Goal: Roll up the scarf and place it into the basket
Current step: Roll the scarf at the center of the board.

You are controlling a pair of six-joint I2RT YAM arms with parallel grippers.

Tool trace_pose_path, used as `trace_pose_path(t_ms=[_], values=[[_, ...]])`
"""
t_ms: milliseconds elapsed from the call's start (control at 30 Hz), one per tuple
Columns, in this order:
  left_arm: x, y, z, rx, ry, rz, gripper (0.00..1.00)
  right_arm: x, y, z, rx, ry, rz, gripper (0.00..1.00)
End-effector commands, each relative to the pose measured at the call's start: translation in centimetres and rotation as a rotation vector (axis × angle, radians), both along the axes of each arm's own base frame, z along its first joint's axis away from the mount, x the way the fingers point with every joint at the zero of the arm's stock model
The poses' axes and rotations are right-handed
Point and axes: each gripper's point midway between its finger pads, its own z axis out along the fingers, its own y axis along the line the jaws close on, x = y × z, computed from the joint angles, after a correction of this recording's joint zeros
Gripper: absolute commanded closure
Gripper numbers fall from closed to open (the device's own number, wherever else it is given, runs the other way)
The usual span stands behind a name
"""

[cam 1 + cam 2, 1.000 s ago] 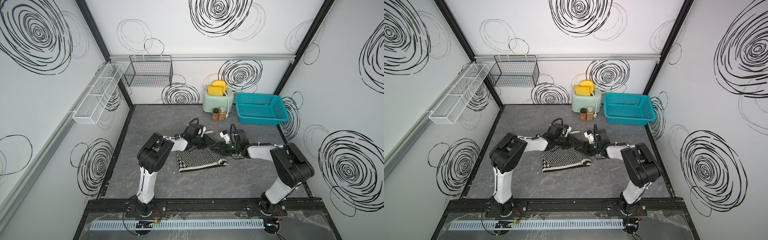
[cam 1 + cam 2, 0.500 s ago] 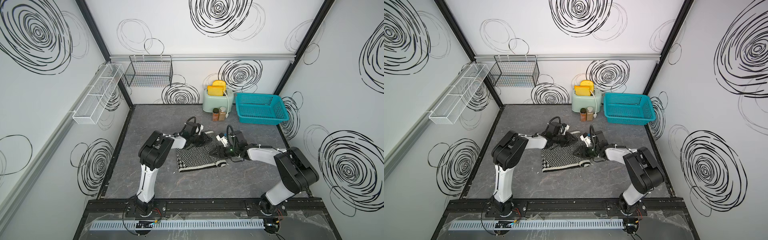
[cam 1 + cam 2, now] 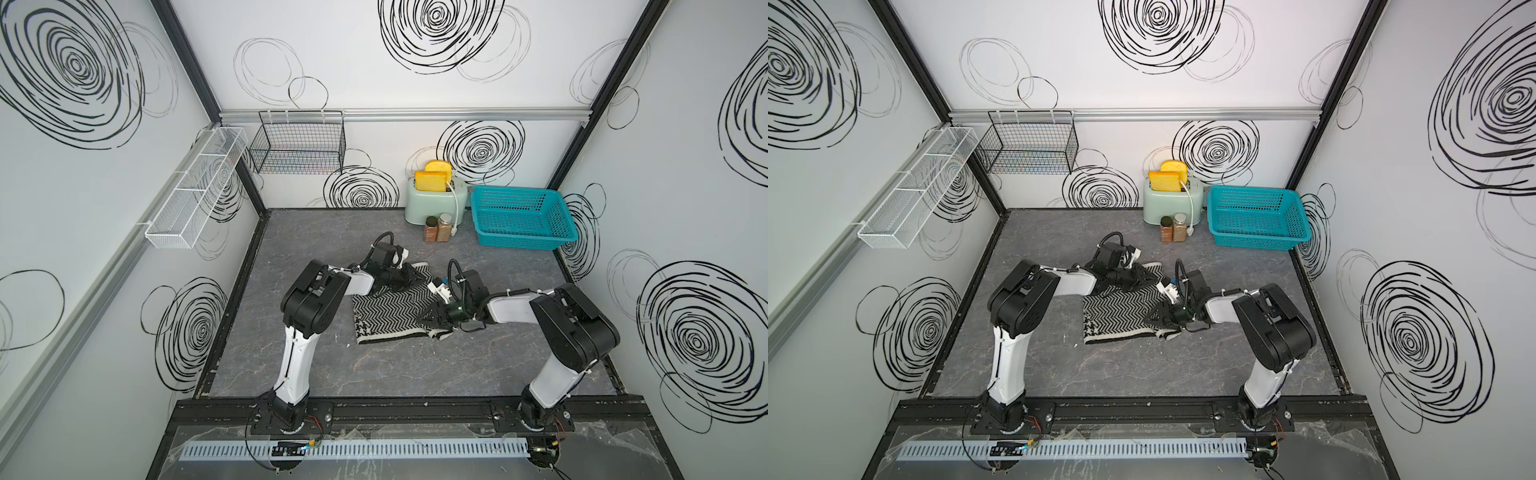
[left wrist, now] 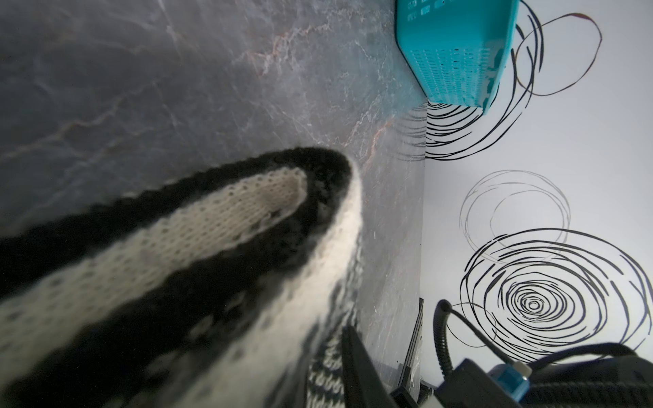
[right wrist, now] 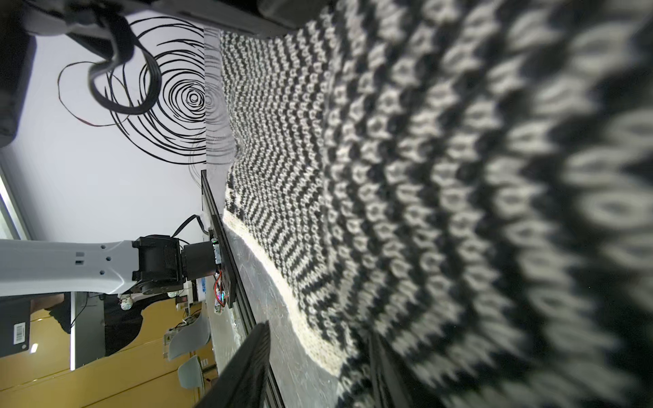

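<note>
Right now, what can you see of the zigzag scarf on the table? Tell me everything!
The scarf is knitted, woolly-looking cloth: black-and-white zigzags on top, a checked patch at one near corner, and cream-and-black edging. It lies folded in a rough rectangle, mostly flat, in the middle of the gray table, not rolled yet. The left gripper seems to pinch its far edge, lifting a fold. The right gripper is open, with the edge on the robot's right between its fingers.
</note>
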Motion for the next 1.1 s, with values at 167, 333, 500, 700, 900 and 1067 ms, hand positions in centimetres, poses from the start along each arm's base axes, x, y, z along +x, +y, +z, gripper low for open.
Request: trace_pose_path(t_ms=[167, 333, 500, 700, 900, 1067], values=[[1.2, 0.4, -1.0, 0.049, -0.015, 0.001, 0.77, 0.3, -2.0, 2.2, -0.130, -0.065, -0.041, 0.39], [1.1, 1.0, -1.0, 0.062, -0.022, 0.000, 0.77, 5.3, -7.3, 4.2, -0.183, -0.132, -0.206, 0.25], [1.0, 1.3, -1.3, 0.079, -0.038, -0.018, 0.77, 9.1, -9.4, 1.9, -0.203, -0.120, -0.261, 0.23], [0.8, 2.0, -2.1, 0.055, -0.024, -0.010, 0.77, 8.2, -6.9, -0.1, -0.090, -0.073, -0.167, 0.25], [0.5, 2.4, -3.0, 0.030, -0.001, 0.001, 0.77, 5.5, -4.9, -0.6, 0.008, -0.034, -0.105, 0.25], [0.0, 2.4, -3.2, -0.007, 0.017, 0.003, 0.77, 4.2, -3.9, -2.4, -0.006, 0.020, -0.079, 0.27]])
